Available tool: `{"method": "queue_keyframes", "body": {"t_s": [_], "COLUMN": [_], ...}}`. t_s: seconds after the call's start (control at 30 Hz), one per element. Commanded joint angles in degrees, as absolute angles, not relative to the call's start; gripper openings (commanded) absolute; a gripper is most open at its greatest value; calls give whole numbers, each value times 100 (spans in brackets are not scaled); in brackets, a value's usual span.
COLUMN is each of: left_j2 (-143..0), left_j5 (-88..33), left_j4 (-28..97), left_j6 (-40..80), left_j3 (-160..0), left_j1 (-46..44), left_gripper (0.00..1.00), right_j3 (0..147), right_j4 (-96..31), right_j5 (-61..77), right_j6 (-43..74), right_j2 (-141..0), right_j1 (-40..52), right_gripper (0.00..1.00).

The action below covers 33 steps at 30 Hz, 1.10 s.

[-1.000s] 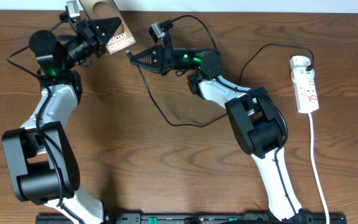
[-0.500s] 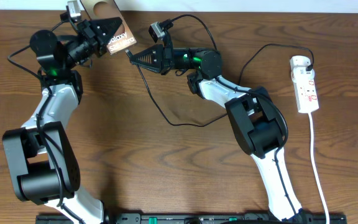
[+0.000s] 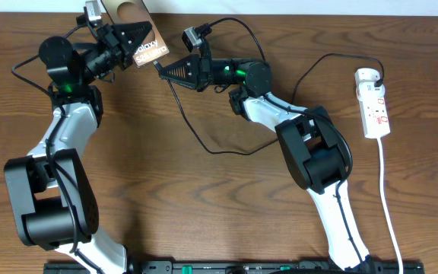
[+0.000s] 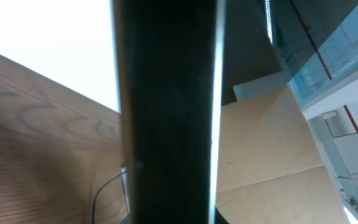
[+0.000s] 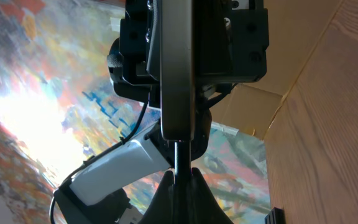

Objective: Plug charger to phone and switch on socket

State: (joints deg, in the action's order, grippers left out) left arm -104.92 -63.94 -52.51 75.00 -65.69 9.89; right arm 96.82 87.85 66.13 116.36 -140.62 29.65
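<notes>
1. The small, dark brown, rectangular phone (image 3: 149, 52) is being clamped tight in the left gripper (image 3: 138, 35), near the far edge of the brown wooden table (image 3: 204, 198).
2. The connector tip of the long, thin black charger (image 3: 211, 151) is being pinched by the right gripper (image 3: 160, 67), right at the phone's edge.
3. Misalignment is being risked: a tilted tip could be jammed or bent against the port.
4. Slack cable is being trailed towards the narrow white plastic socket (image 3: 376, 106), well apart; a snag could drag the tip free. The switch is judged not yet pressed.
</notes>
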Motion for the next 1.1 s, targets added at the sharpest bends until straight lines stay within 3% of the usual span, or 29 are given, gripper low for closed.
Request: {"method": "queue_keyframes", "body": {"t_s": [0.0, 1.07], "left_j2": [-10447, -10447], "left_j5": [-6530, -6897], "left_j4": [-5330, -5328], "left_j6": [7470, 7203], "left_j3": [-6587, -6584], "left_j1": [954, 825], "left_gripper": [7, 7], "right_j3": [9824, 10167], "right_j4": [8884, 8440], "right_j5": [6501, 6073], "right_j6": [11421, 10967], "right_j2": [-13974, -13974], "right_j1": [3009, 2954], "right_gripper": [1, 1]}}
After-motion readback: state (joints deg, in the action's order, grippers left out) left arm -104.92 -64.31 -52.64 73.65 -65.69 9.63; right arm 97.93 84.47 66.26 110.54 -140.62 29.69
